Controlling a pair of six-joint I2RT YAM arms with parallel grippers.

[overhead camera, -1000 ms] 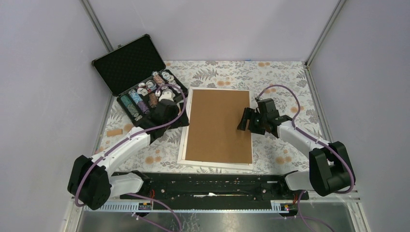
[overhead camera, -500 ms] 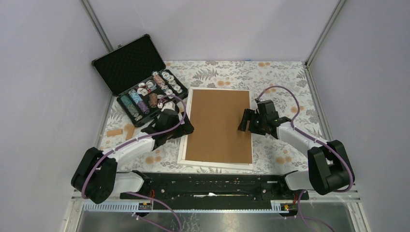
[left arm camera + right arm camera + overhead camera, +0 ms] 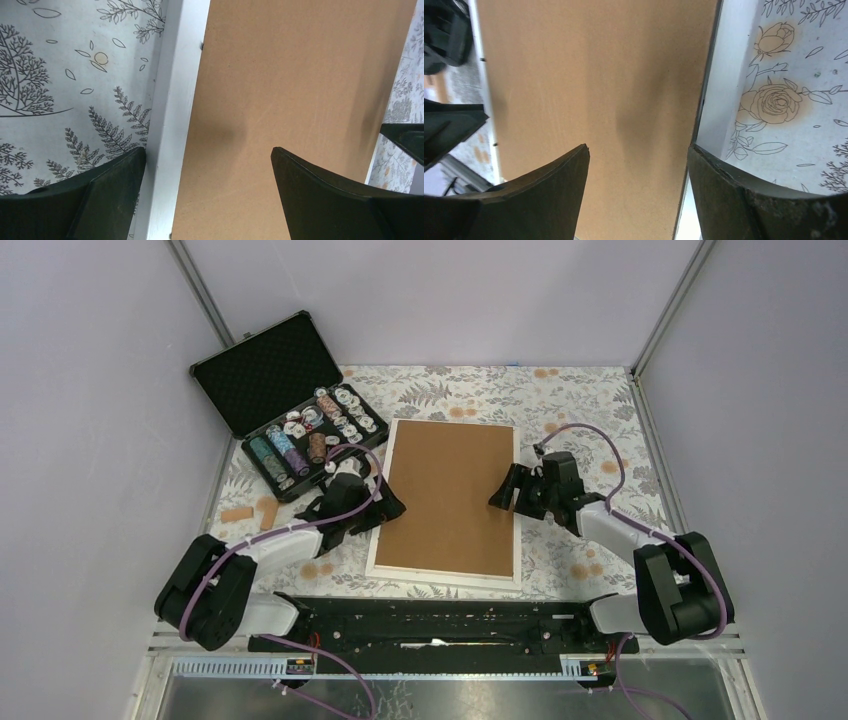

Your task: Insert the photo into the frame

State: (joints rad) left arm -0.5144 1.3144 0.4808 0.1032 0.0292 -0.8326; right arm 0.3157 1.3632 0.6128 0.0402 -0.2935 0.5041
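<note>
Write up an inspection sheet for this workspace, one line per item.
Surface: floral cloth, lying flat.
Job's things: white frame lies flat with a brown backing board in it; photo not seen.
Clutter: open black case of chips at rear left; tan scraps nearer.
Grippers: left gripper open over the frame's left rail; right gripper open over its right rail; neither holds anything.
Cables: purple cables run along both arms.
Surroundings: pale walls, metal corner posts.
</note>
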